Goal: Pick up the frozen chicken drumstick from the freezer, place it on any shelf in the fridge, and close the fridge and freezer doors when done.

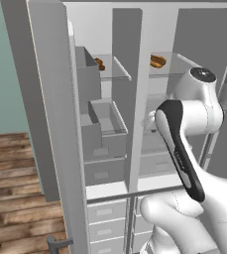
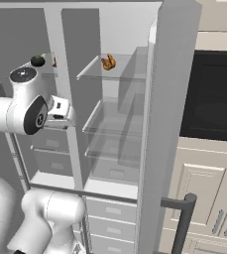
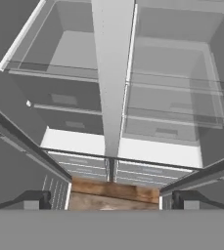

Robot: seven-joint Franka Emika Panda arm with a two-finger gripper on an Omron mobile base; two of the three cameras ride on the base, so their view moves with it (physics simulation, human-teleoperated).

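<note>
- Left of the grey divider post [image 1: 126, 99], the freezer [image 1: 100, 124] is standing open.
- Left of that post, the drumstick [image 1: 157, 61] is lying on the freezer's top shelf [image 1: 172, 67].
- Below that shelf, the gripper [image 3: 106, 201] is hanging wide open, holding nothing.

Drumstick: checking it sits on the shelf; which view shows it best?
Left base view: the drumstick lies on the top shelf. Right base view shows it partly hidden; hand view faces lower shelves.
</note>
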